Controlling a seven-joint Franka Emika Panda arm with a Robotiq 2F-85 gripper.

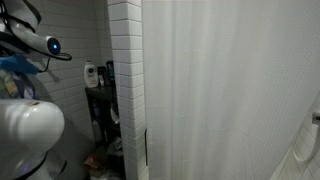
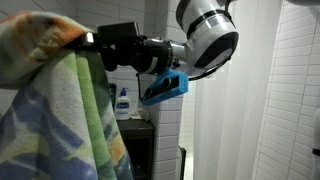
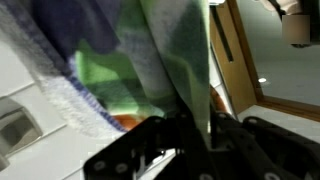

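- A patterned towel in green, blue and orange is seen hanging in long loose folds at the edge of an exterior view. Its top is bunched up high, right at the gripper.
- The fingers are closed on the towel's upper fold. In the wrist view, green cloth is caught between the dark jaws of the gripper.
- That view is blurred, so the bite is judged, with some doubt, to be a thin fold rather than a thick bunch.
- The towel is judged soft, limp and light. Draping and swinging are to be expected, and a thin edge could creep out of the pinch.
- Hold is best taken near the top hem, with several layers gathered together.
- Beside it, a white shower curtain, a tiled wall and a dark shelf with a pump bottle are seen.
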